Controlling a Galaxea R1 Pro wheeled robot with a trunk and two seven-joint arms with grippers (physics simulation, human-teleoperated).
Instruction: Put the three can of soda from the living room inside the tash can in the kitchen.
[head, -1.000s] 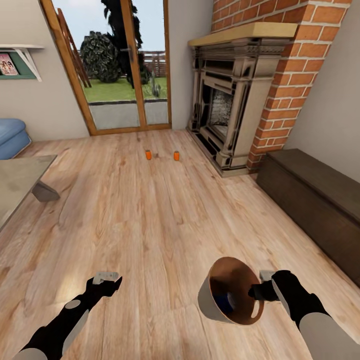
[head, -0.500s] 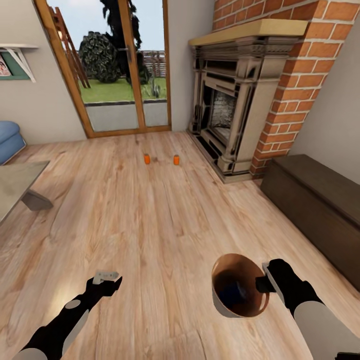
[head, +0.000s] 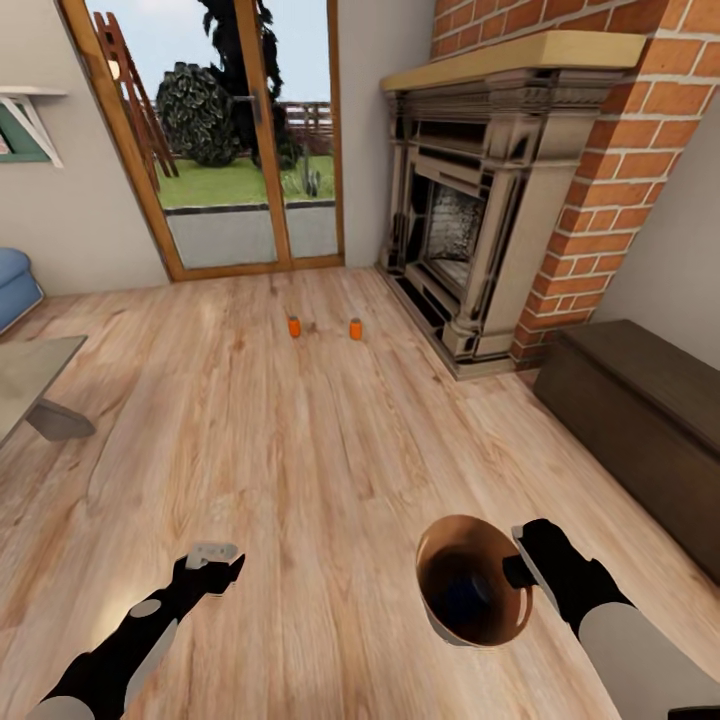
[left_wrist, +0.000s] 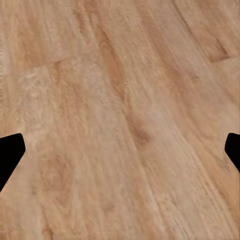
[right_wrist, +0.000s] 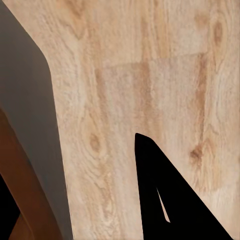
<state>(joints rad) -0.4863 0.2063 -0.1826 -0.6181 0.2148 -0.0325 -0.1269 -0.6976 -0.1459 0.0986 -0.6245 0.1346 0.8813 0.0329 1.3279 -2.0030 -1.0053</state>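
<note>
Living-room floor (head: 300, 430): right gripper (head: 518, 572) pinches the bin (head: 470, 590); left gripper (head: 212, 560) spread, empty; two cans (head: 294, 327) frame-centre need approaching.

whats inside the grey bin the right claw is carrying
The small round grey bin, held at its rim by the right claw, shows a brown wood-coloured inside with a dark bluish shape at the bottom; shadow hides what it is.

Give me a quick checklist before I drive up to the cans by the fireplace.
1. Trash can gripped at its rim by right hand: ok.
2. Left hand open and free: ok.
3. Two soda cans upright on the wood floor ahead: ok.
4. Third can located: cannot tell; something dark lies in the bin.
5. Floor between robot and cans unobstructed: ok.
</note>
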